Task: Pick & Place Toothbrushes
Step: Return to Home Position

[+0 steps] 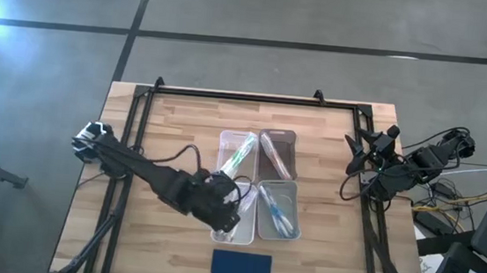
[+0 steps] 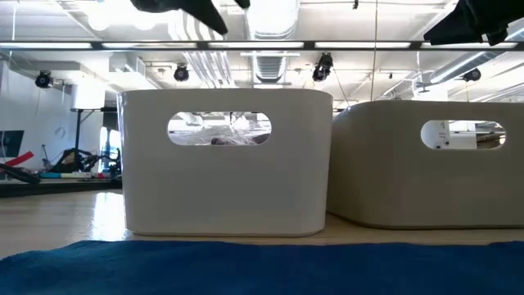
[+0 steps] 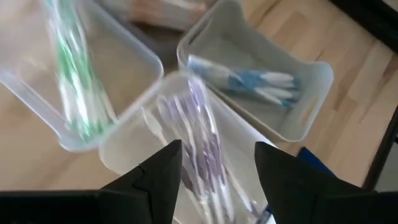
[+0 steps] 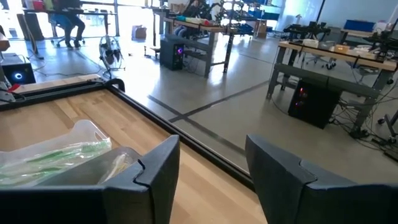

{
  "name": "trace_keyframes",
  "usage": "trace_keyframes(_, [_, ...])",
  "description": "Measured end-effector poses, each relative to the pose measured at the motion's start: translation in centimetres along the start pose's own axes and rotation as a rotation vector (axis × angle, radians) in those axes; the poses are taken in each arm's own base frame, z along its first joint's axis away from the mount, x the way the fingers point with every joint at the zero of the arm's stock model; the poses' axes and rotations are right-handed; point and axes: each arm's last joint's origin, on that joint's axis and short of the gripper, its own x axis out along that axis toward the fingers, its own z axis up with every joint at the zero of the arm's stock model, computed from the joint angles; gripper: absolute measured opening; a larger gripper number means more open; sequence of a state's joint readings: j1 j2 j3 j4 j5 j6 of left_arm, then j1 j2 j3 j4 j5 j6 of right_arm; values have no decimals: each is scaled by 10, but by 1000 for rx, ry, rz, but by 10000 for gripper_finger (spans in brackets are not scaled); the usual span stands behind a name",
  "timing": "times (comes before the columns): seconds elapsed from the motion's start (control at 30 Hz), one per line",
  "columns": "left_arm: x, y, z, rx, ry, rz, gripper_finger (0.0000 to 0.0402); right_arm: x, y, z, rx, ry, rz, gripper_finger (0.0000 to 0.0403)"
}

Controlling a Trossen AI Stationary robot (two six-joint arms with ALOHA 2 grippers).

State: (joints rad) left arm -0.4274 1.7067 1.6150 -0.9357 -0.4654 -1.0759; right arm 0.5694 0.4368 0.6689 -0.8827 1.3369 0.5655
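Four plastic bins stand two by two at the table's middle. Green toothbrushes lie in the far left bin and pinkish ones in the far right bin. Blue ones lie in the near right bin. Purple ones lie in the near left bin. My left gripper hangs open above that near left bin, slanting down, with nothing between its fingers. My right gripper stands open at the table's right edge, holding nothing.
A dark blue flat pad lies near the table's front edge, in front of the bins. A black frame rail runs along the far side and down both sides. Bare wood lies left and right of the bins.
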Motion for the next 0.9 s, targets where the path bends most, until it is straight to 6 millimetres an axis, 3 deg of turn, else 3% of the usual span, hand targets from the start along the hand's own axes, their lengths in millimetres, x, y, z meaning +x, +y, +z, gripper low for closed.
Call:
trace_keyframes(0.33, [-25, 11, 14, 300, -188, 85, 192, 0, 2, 1, 4, 0, 2, 116])
trace_keyframes(0.63, [-18, 21, 10, 575, -263, 171, 121, 2, 15, 3, -13, 18, 50, 46])
trace_keyframes(0.77, [-12, 39, -4, 622, -307, 65, 82, 4, 25, 4, -39, 21, 53, 18])
trace_keyframes(0.9, [-14, 74, -20, 601, -403, -18, 48, 6, 35, 5, -63, 18, 55, 9])
